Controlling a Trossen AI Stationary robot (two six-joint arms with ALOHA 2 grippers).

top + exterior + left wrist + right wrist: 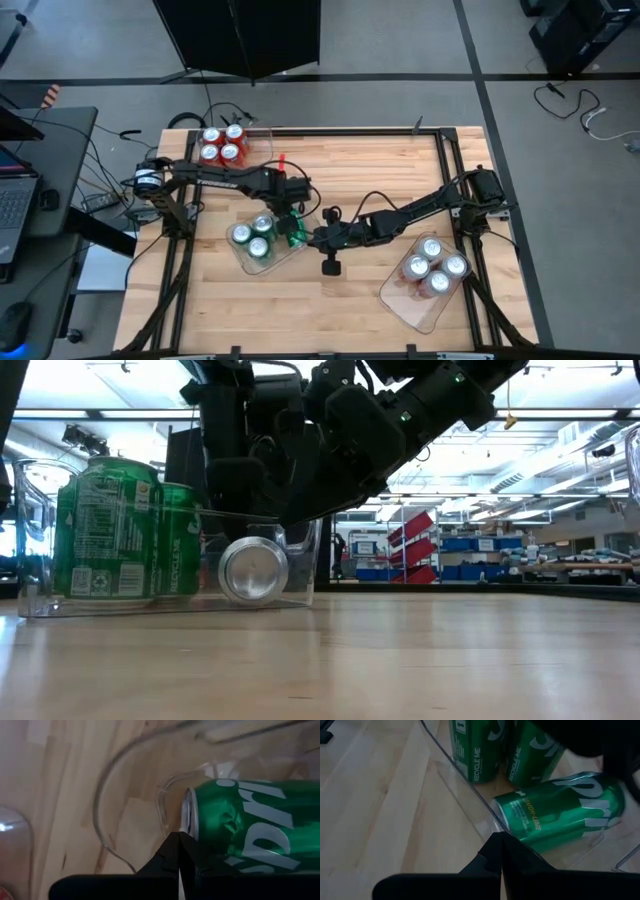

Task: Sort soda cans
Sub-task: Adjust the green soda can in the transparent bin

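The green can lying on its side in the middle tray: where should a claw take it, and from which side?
Probably across the round body, coming down from above. The tipped green can lies flat in the clear tray, its silver top facing the tray wall, so its ends are hard to reach. Three upright green cans crowd one side, so close the fingers across the curved sides.

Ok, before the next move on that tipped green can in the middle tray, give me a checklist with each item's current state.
1. Fourth green can upright: not ok, it lies on its side in the middle tray.
2. Other three green cans upright in that tray: ok.
3. Left gripper shut and empty, beside the fallen can: ok.
4. Right gripper shut and empty, just outside the tray wall: ok.
5. Four red cans in the back left tray: ok.
6. Four silver-white cans in the right tray: ok.
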